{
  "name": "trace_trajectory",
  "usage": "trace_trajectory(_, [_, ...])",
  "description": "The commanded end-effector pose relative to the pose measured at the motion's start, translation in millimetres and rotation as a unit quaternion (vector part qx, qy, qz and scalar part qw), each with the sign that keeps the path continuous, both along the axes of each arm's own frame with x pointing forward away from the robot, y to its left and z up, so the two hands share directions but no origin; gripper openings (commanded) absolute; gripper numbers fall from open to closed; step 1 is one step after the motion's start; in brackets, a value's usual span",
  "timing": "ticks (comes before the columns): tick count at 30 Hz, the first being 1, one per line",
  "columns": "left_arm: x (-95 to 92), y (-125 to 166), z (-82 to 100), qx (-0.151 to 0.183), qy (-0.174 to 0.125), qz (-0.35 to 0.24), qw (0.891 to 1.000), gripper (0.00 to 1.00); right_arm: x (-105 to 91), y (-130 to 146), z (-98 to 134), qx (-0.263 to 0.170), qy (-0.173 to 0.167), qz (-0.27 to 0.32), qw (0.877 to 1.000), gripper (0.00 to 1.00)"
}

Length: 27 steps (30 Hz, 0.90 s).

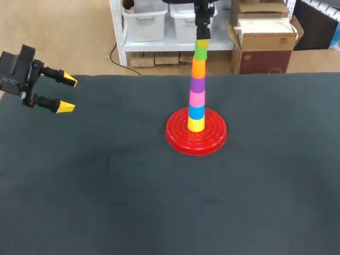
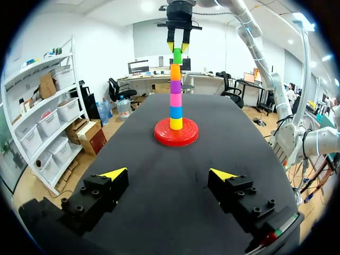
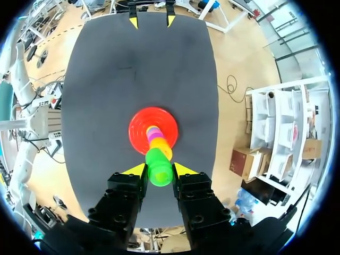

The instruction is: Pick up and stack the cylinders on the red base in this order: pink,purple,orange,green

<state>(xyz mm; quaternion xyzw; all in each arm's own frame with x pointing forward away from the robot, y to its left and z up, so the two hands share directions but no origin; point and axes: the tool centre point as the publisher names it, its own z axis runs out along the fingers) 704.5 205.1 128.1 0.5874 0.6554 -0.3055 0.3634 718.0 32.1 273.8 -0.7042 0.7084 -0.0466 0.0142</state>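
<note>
On the red base (image 1: 175,139) stands a tall stack: yellow, blue, pink (image 1: 197,98), purple (image 1: 197,84), orange (image 1: 198,68), and the green cylinder (image 1: 201,50) on top. My right gripper (image 1: 202,41) comes straight down from above and is shut on the green cylinder (image 3: 158,167), one yellow tip on each side. From the left wrist view the same stack is ahead, with the right gripper (image 2: 177,48) over the green cylinder (image 2: 177,56). My left gripper (image 1: 68,94) hangs open and holds nothing at the table's far left edge, well away from the base (image 2: 162,137).
The dark table mat (image 1: 106,186) spreads around the base with no loose cylinders on it. In the right wrist view my left gripper (image 3: 152,21) shows at the far end of the mat, beyond the base (image 3: 139,127).
</note>
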Motion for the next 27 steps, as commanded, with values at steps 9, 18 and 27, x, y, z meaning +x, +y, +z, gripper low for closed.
trace_trajectory(9, [-0.7, 1, -0.6, -0.001, -0.002, 0.0, 1.0, 1.0, 12.5, 5, -5, -0.005, 0.028, -0.004, 1.0, 0.0])
trace_trajectory(18, [-0.7, 1, -0.6, -0.001, -0.002, 0.0, 1.0, 1.0, 1.3, -3, -11, -0.001, 0.028, -0.015, 0.999, 0.0])
trace_trajectory(27, [-0.7, 1, -0.6, -0.001, -0.002, 0.0, 1.0, 1.0, -7.5, -4, -36, 0.024, 0.023, -0.03, 0.999, 0.0])
